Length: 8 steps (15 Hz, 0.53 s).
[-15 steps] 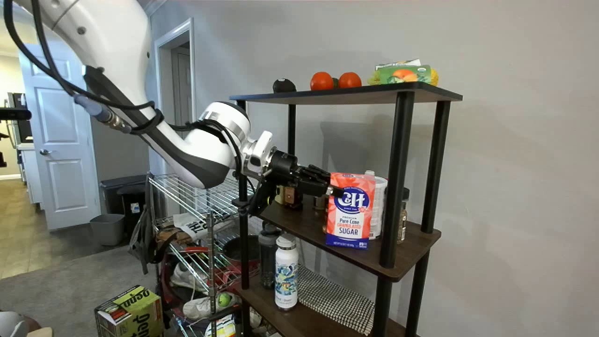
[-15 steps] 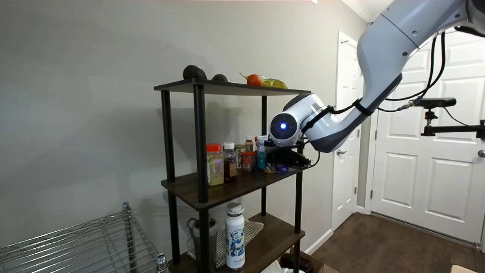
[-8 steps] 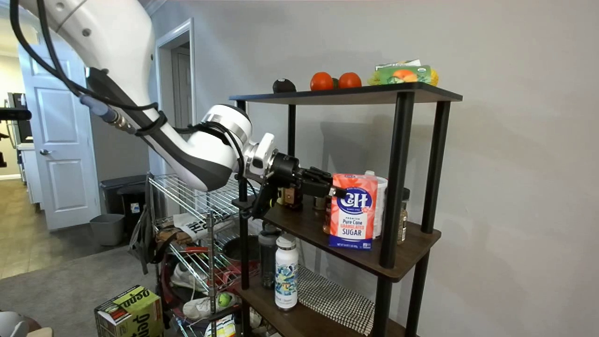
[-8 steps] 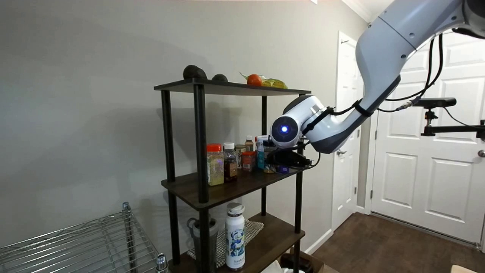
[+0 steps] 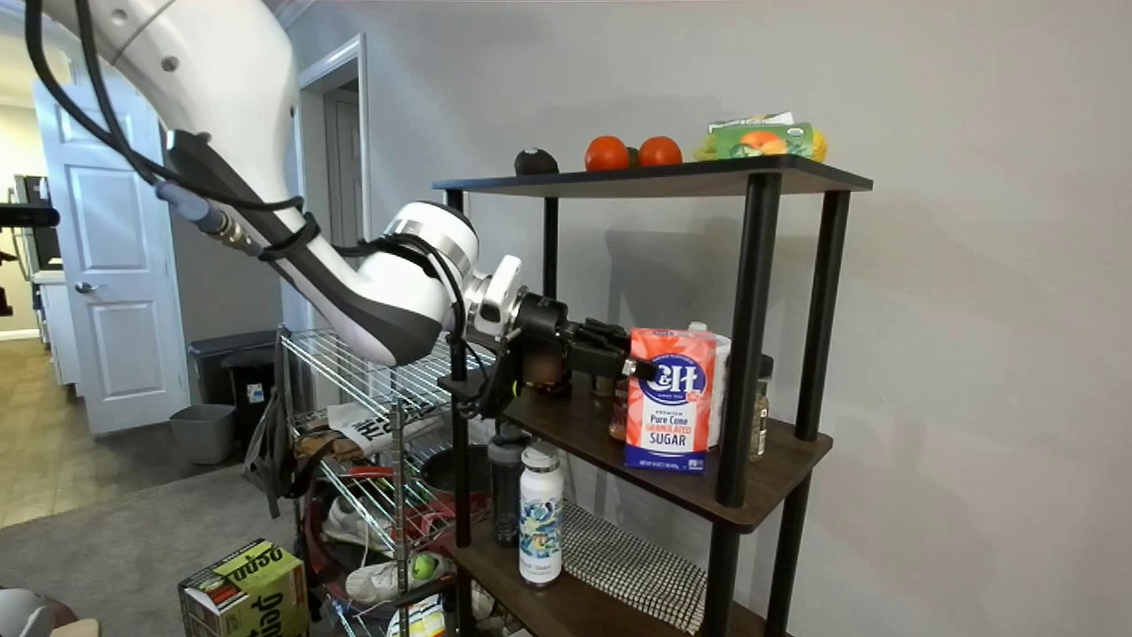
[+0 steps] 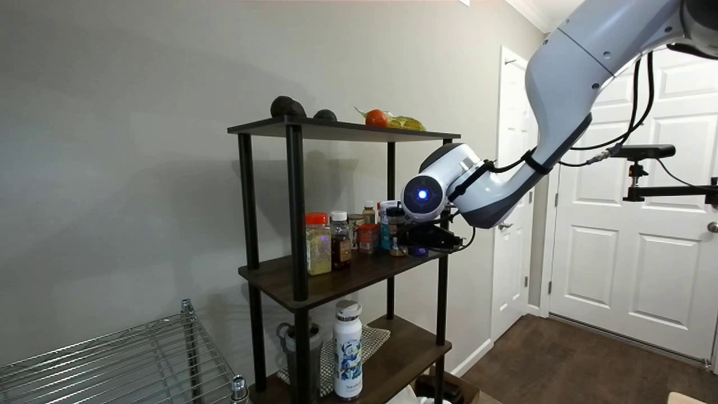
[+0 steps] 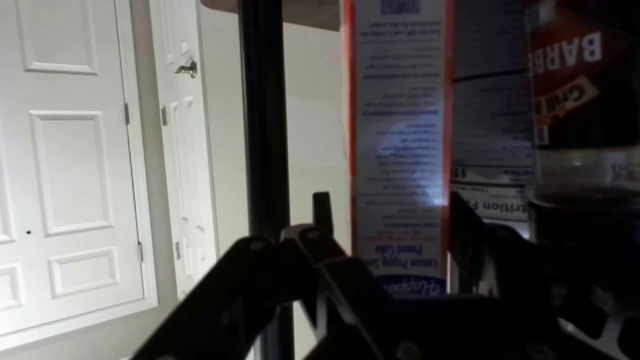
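Observation:
A red, white and blue sugar box stands upright near the front edge of the middle shelf. My gripper reaches in at its side, with one finger in front of its printed face. In the wrist view my open gripper has the narrow side of the box between its fingers. A gap shows between the left finger and the box. The right finger lies close along the box's other edge; I cannot tell if it touches. In an exterior view the wrist hides the fingers.
A black post stands right of the box. A white container is behind it, and a barbecue seasoning bottle is close to the right finger. Several spice bottles share the shelf. The top shelf is overhead.
The arm has lowered slightly, and the gripper has moved a little to the right in an exterior view. The sugar box has shifted slightly right with it, still upright on the shelf.

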Available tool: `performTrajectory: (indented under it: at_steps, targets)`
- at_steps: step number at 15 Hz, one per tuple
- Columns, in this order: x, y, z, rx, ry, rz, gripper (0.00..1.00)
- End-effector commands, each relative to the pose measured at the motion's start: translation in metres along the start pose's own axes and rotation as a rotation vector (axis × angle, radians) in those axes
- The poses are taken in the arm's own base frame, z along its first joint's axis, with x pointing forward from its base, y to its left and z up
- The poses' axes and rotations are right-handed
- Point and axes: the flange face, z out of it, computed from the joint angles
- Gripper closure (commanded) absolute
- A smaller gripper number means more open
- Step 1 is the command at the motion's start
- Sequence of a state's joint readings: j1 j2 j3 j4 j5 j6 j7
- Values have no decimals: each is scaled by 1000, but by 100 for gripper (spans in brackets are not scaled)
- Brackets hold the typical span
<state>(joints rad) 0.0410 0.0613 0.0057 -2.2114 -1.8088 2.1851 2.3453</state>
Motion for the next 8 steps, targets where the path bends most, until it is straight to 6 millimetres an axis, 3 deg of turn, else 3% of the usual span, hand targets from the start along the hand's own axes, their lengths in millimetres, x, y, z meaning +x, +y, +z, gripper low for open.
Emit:
performTrajectory:
  at_steps: [1, 2, 4, 8]
  targets:
    - [-4, 2, 2, 22, -10, -19, 12]
    - [-5, 2, 2, 23, -12, -20, 5]
    - [-8, 2, -1, 24, -14, -22, 0]
    - [-14, 2, -11, 32, -18, -29, 0]
